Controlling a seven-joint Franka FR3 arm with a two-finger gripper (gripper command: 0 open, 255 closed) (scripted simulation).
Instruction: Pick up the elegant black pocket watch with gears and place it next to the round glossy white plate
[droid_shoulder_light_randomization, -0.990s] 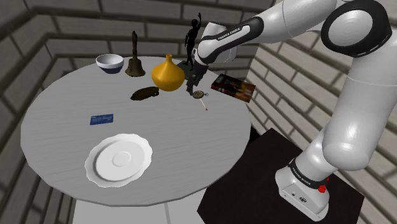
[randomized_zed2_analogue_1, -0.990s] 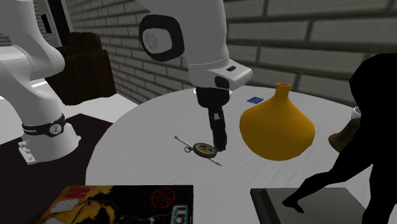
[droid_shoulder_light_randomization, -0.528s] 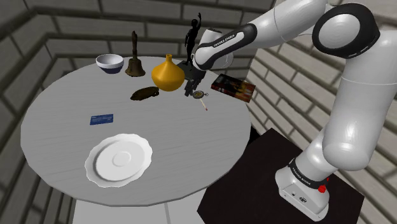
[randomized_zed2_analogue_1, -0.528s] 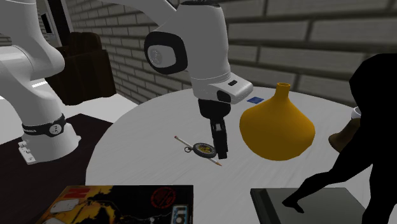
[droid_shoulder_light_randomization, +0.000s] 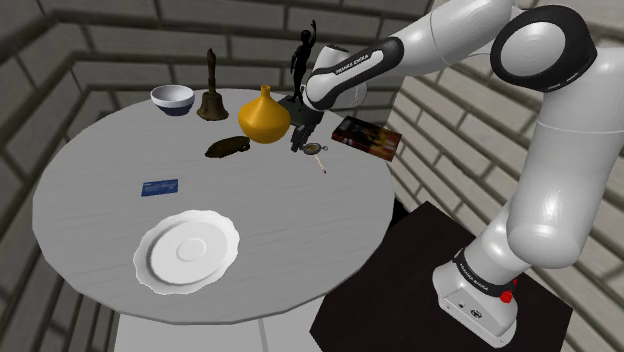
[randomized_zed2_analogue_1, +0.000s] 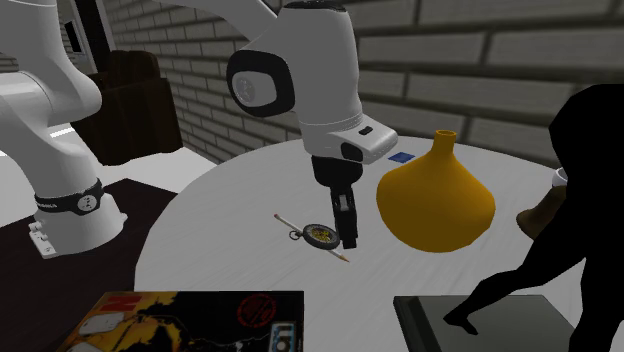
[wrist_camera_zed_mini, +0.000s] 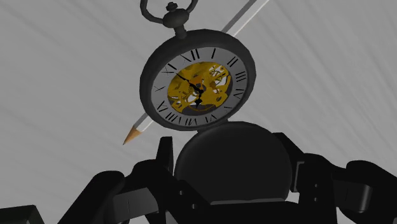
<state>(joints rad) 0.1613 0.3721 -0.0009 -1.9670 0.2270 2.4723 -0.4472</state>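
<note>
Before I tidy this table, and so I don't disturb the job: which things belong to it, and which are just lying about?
Part of the job: watch, plate, claw.
Just lying about: pencil, vase, bell, bowl, blue card, book, black figurine, brown object.

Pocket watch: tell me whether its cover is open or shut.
Open. In the wrist view the pocket watch bares its dial and gold gears, its round dark cover swung out beside it.
</note>
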